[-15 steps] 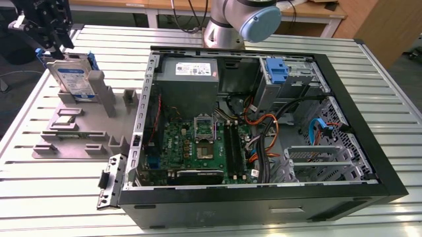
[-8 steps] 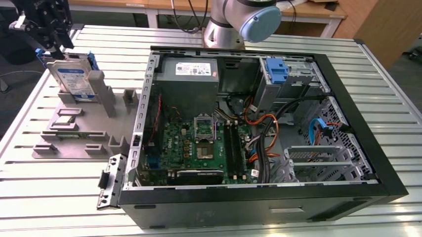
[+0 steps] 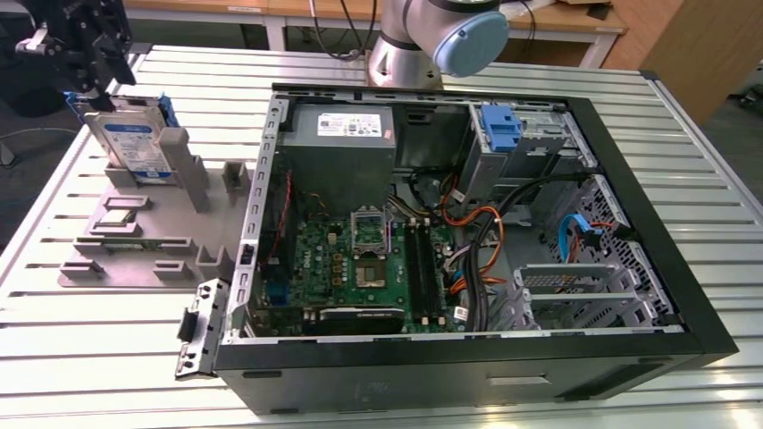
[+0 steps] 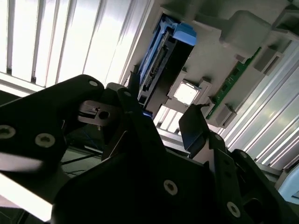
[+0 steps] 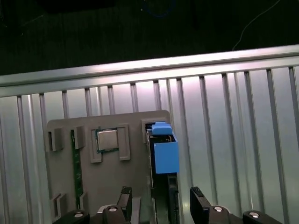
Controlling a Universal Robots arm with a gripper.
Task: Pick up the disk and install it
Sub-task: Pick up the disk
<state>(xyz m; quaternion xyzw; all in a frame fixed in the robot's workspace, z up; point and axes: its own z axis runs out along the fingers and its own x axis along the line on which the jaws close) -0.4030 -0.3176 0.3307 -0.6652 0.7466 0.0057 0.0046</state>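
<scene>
Two black fingers (image 5: 198,200) of the pincer (image 5: 160,198) stand wide apart on either side of the flat, silver, blue-framed disk (image 5: 166,151). It is ungripped and upright in its grey moulded holder (image 5: 112,182), beside the open black computer case (image 3: 394,384). Lifting and installing remain.

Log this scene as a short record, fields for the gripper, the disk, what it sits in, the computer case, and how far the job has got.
gripper: open, fingers apart, poised just above the disk
disk: standing on edge in the grey holder, outside the case
grey holder: flat on the slatted table, at the exterior view's left of the case
computer case: lying open, motherboard and power supply exposed
progress: disk not yet gripped, not installed
</scene>
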